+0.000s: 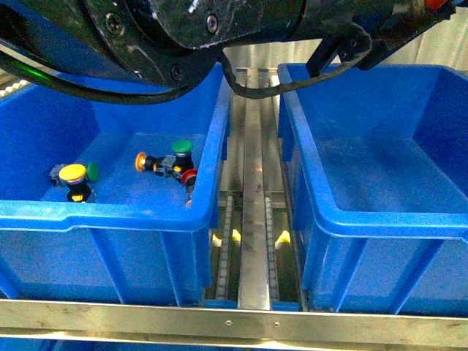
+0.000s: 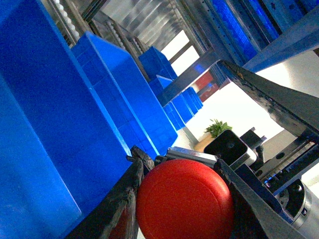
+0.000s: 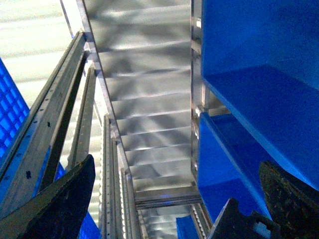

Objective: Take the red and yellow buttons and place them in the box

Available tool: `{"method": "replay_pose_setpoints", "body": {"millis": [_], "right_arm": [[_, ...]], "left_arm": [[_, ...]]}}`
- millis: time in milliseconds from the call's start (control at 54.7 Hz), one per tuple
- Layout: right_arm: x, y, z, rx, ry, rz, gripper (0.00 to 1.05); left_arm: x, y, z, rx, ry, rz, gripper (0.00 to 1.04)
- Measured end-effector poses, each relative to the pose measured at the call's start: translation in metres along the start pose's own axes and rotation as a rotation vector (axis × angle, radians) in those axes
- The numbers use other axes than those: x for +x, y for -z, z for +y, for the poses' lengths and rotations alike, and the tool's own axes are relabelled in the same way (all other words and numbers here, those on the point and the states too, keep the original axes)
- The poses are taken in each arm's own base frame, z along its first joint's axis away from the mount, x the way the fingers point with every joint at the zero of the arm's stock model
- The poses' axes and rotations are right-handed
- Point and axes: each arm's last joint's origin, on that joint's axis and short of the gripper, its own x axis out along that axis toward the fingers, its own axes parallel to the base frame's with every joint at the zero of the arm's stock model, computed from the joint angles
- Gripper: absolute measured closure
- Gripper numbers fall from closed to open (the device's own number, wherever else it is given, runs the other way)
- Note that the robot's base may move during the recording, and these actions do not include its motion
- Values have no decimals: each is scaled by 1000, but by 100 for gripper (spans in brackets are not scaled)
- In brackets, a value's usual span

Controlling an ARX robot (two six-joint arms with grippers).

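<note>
Blue left bin (image 1: 110, 212) holds the loose buttons. From its left there is a yellow button (image 1: 72, 173) with a green button (image 1: 93, 171) touching it, then an amber cap (image 1: 139, 161) lying on its side, which may count as yellow though the tint is hard to judge. A second green cap (image 1: 181, 147) comes next, and a red button (image 1: 190, 178) lies against the bin's right wall. A metal rail (image 1: 254, 219) separates this bin from the right bin (image 1: 380, 219), which shows nothing inside and is likely the box meant.

The step in hand looks like carrying. The left gripper (image 2: 180, 164) is clamped on the held button (image 2: 184, 201), whose red cap fills the gap, with a finger (image 2: 119, 209) pressed to each side. To do this well, hold that squeeze steady on the smooth dome and cross the rail above both bin walls. Lower well inside the right bin and only then let go, so the button does not bounce out.

The right gripper (image 3: 172, 199) is spread wide with nothing between its jaws. No button shows in its view, so all the loose buttons lie well apart from it.
</note>
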Motion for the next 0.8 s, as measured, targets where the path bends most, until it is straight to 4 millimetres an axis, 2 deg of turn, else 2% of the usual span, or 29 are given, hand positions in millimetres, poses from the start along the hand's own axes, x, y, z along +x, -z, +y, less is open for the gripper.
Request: {"method": "replay_pose_setpoints", "body": {"millis": [274, 549, 622, 805], "right_arm": [[-1, 1, 3, -4, 2, -1, 8], [-2, 3, 1, -29, 27, -8, 49], [-2, 3, 0, -32, 31, -11, 63], [-4, 0, 0, -39, 39, -30, 67]], "left_arm": [[5, 1, 0, -2, 6, 1, 71], [11, -3, -2, 3, 15, -3, 71], [13, -4, -4, 6, 16, -7, 71], [17, -1, -2, 3, 11, -3, 72]]}}
